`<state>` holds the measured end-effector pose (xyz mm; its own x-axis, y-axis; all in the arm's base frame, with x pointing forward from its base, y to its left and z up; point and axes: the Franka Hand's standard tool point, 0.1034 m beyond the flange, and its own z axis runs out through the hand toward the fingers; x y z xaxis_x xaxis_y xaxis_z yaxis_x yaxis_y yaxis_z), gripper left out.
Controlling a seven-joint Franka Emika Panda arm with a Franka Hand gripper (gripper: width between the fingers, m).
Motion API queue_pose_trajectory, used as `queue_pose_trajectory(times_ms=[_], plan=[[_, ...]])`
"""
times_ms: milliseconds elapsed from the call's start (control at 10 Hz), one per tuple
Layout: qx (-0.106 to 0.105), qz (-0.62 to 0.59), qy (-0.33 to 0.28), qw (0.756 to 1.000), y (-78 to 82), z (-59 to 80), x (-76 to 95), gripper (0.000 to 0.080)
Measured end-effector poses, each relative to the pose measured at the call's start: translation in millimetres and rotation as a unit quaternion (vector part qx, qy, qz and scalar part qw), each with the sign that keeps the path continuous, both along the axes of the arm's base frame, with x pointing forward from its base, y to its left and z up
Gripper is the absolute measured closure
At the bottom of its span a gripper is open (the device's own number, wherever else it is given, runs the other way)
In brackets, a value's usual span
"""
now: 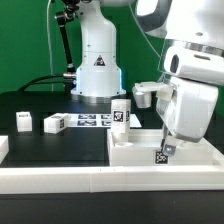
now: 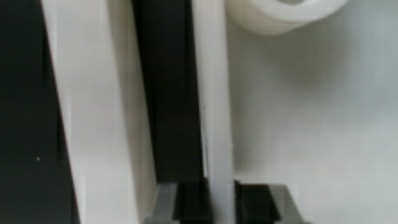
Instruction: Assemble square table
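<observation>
Far off to the exterior view's left of the gripper (image 1: 165,148), two small tagged leg blocks (image 1: 22,120) lie apart from each other on the dark table. Nearer the gripper, on the same side, the marker board (image 1: 93,120) lies flat. Just in front of it an upright leg block (image 1: 120,112) stands close to the far corner of the table top (image 1: 135,152).

A long white rail (image 1: 80,178) runs along the front, below and to the left of the gripper.

The table top lies flat directly under the gripper, which is at the front rim. A tag (image 1: 160,156) on that rim sits just below the fingers.

Wrist view: the gripper (image 2: 217,196) is nearly closed. Its dark fingers (image 2: 178,205) straddle the thin rim wall (image 2: 214,100), one on each face, with no visible gap. It is judged to be grasping that wall. On one side of the wall is the table top's (image 2: 311,130) flat inner surface, with a round white piece (image 2: 294,20) at its far end, only partly in frame. On the other side is a dark slot, then a broad white strip (image 2: 89,110); it cannot be told which part this is.

The arm (image 1: 190,100) comes in from the exterior view's upper right. Its wrist is bent down and the fingers point steeply down onto the rim.
</observation>
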<state>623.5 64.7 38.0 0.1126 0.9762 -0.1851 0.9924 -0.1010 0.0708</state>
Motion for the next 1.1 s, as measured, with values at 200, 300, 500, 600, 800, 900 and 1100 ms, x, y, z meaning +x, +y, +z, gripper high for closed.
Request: queue_pose_trajectory(times_ms=[200,300,500,600,800,900,1100], plan=[[0.0,-0.002,0.0,1.0,-2.7,1.0,0.4,0.0503],[-0.001,-0.005,0.0,1.0,-7.7,6.5,2.0,0.0367],[-0.001,-0.014,-0.006,1.0,-14.5,23.2,5.9,0.0199],[0.0,-0.02,-0.011,1.0,-21.2,36.4,5.3,0.0165],[0.002,-0.034,-0.016,0.999,-43.6,57.9,-10.2,0.0152],[0.003,-0.044,-0.015,0.999,-63.7,63.5,-26.9,0.0152],[0.008,-0.054,-0.011,0.998,-98.1,70.2,-52.5,0.0151]])
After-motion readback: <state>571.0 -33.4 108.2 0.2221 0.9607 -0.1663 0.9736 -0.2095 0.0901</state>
